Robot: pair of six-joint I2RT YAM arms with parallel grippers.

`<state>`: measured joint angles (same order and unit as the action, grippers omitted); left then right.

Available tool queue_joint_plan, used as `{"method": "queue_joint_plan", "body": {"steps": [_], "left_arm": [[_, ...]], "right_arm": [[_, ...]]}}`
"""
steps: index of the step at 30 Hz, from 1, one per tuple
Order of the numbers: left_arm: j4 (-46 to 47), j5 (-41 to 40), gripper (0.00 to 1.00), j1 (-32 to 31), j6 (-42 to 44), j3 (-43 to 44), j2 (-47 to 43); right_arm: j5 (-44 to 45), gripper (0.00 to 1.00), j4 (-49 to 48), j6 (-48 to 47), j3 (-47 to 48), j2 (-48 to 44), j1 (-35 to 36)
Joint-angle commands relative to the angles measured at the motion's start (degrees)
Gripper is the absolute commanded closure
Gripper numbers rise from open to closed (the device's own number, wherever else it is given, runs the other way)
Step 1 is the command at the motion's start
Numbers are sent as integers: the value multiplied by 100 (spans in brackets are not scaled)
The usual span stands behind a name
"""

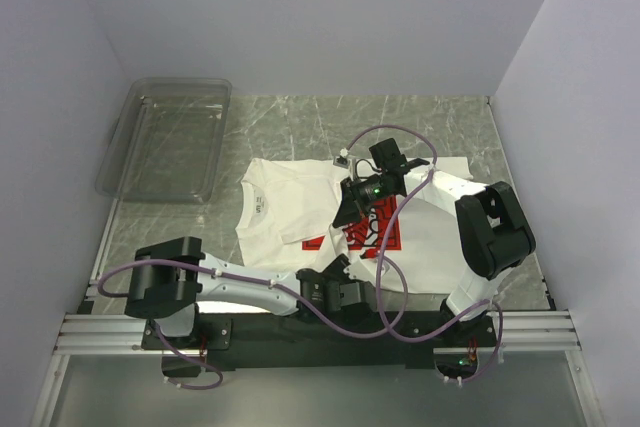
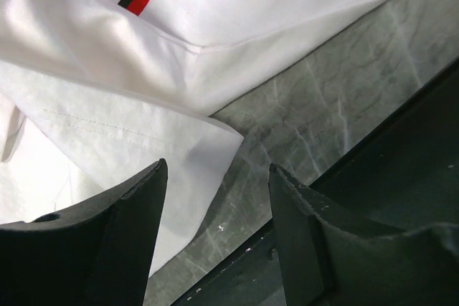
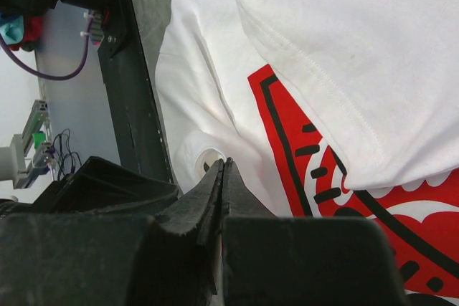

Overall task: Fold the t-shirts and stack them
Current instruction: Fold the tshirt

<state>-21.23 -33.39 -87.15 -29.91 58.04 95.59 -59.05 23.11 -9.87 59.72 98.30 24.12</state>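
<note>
1 t-shirt [image 1: 290, 209], 1 clear bin [image 1: 170, 147]. L jaws apart, empty; R jaws closed on a bit of the t-shirt.

Scanning the white t-shirt [image 1: 290, 217] for lettering, and nothing reads. The red print [image 3: 283, 116] on its chest comes up close in the right wrist view: black outlines, short black dashes and white curves on red. A folded flap of cloth lies over part of it, and no letter can be made out. The left wrist view catches just a corner of that print, black and white strokes, no word there either. From above, a small dark mark sits on the neck label [image 1: 257, 205] inside the collar, too tiny to read. No legible numbers, brands or signs anywhere in view.
</note>
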Motion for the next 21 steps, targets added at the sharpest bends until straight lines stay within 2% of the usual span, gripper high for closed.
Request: {"method": "queue_joint_plan", "body": {"steps": [1, 8, 12, 13, 14, 17, 21], "left_arm": [[-127, -265, 36, -82, -173, 208, 196], [-144, -361, 40, -100, -199, 277, 530], [-337, -607, 56, -109, -296, 427, 767], [-364, -642, 66, -126, -313, 453, 777], [-381, -712, 70, -135, -331, 454, 777], [-373, -836, 82, -214, -366, 410, 593], [-320, -863, 99, -249, -436, 173, -178]], "right_arm": [[-90, 100, -61, 3, 189, 14, -21], [-63, 100, -44, -6, 189, 40, -21], [-54, 100, -35, -6, 189, 31, -21], [-63, 100, -35, -6, 180, 22, -30], [-63, 100, -26, -6, 180, 14, -30], [-63, 100, 9, -41, 171, -13, -39], [24, 100, 202, -243, 232, -57, -30]]}}
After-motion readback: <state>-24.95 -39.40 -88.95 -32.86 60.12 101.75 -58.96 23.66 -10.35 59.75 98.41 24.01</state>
